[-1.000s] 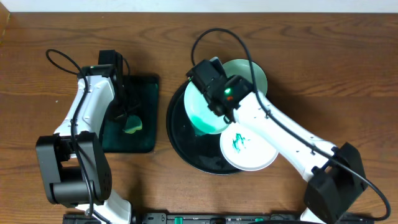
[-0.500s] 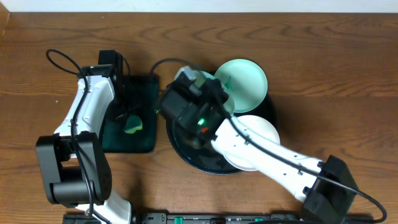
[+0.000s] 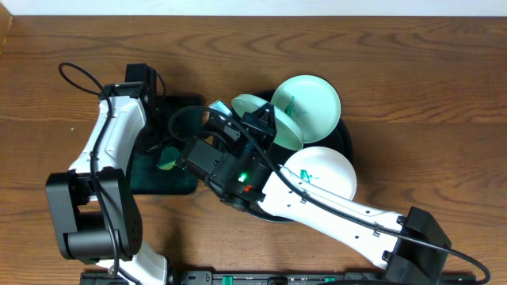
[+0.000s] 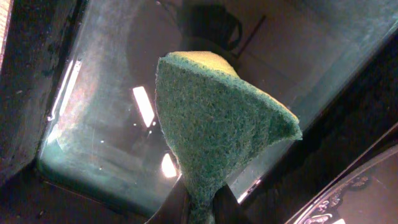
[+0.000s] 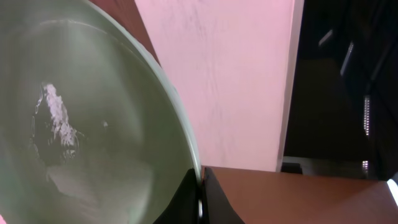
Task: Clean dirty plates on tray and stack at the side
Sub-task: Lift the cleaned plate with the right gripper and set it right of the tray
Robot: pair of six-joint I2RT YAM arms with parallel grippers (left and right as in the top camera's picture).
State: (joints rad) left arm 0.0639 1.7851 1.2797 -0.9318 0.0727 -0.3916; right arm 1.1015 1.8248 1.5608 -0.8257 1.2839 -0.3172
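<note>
Above the round tray (image 3: 346, 136), the right jaws pinch the rim of a mint plate (image 5: 93, 124), holding it tilted toward the sponge side, apparently to offer its face for wiping. The left jaws, over the small tray (image 3: 146, 180), are pressed on a green sponge (image 4: 217, 130), poised for scrubbing. A second mint plate (image 3: 313, 103) and a smeared white plate (image 3: 333, 166) lie on the round tray, clear of both jaws.

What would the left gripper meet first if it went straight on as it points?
Likely the floor of the small rectangular tray; the green sponge that the left gripper pinches would touch it first. Depth is unclear.
</note>
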